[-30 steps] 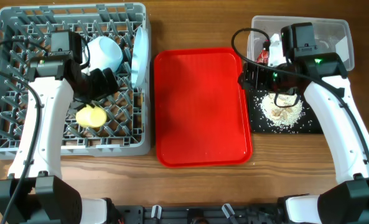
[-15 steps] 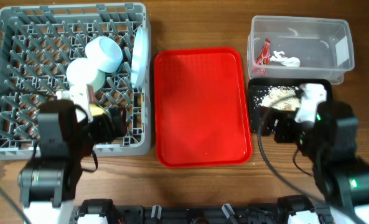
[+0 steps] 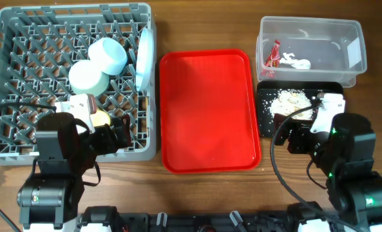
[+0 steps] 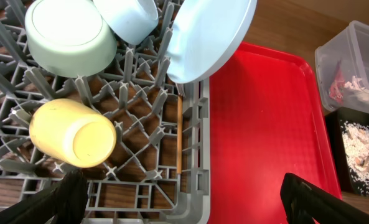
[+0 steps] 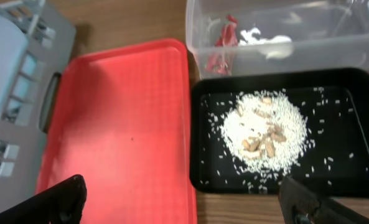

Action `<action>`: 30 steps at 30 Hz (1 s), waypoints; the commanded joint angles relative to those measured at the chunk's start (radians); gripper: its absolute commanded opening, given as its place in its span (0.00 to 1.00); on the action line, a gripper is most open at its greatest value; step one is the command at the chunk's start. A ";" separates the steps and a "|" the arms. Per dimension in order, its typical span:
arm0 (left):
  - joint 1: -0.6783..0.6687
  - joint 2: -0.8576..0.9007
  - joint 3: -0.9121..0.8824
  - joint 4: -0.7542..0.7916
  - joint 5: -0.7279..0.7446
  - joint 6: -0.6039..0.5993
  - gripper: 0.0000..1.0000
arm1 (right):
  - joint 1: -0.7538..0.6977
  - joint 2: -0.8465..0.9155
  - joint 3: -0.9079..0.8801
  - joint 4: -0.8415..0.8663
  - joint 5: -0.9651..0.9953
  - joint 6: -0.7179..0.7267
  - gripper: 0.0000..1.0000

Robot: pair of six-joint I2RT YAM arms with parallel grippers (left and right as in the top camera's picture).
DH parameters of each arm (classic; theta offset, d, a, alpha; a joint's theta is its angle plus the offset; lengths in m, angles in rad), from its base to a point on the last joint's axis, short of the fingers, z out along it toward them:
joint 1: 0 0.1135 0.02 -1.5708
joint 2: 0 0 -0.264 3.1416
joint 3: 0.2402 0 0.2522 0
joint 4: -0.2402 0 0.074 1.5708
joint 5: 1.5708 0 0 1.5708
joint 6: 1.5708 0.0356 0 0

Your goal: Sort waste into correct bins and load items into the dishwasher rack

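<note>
R arm retracted; crumbly scraps on glossy blk tray.

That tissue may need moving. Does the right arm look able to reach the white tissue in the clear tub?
Probably yes: the clear tub is lidless, the tissue exposed, and only the black tray lies before the open right gripper.

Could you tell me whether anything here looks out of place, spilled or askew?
Nothing looks spilled or damaged. The small yellow cup lies on its side among the pegs of the grey plastic dishwasher rack rather than upright, and the white rice grains are scattered, though all within the shallow black rectangular tray.
</note>
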 commanded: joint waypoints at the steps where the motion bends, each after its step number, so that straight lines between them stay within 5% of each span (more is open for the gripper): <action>1: -0.004 0.000 -0.010 0.003 0.008 0.008 1.00 | -0.002 -0.011 -0.009 0.031 0.047 -0.019 1.00; 6: -0.004 0.000 -0.010 0.003 0.009 0.008 1.00 | -0.002 -0.184 -0.106 0.143 0.117 -0.145 1.00; 14: -0.004 0.000 -0.010 0.002 0.009 0.008 1.00 | -0.011 -0.700 -0.610 0.690 0.121 -0.153 1.00; 21: -0.004 0.000 -0.010 0.003 0.008 0.008 1.00 | -0.095 -0.715 -0.905 1.183 0.120 -0.147 1.00; 25: -0.004 0.000 -0.010 0.002 0.008 0.008 1.00 | -0.125 -0.715 -0.911 1.141 0.018 -0.284 1.00; 30: -0.004 0.000 -0.010 0.003 0.008 0.008 1.00 | -0.137 -0.715 -0.911 0.909 -0.068 -0.272 1.00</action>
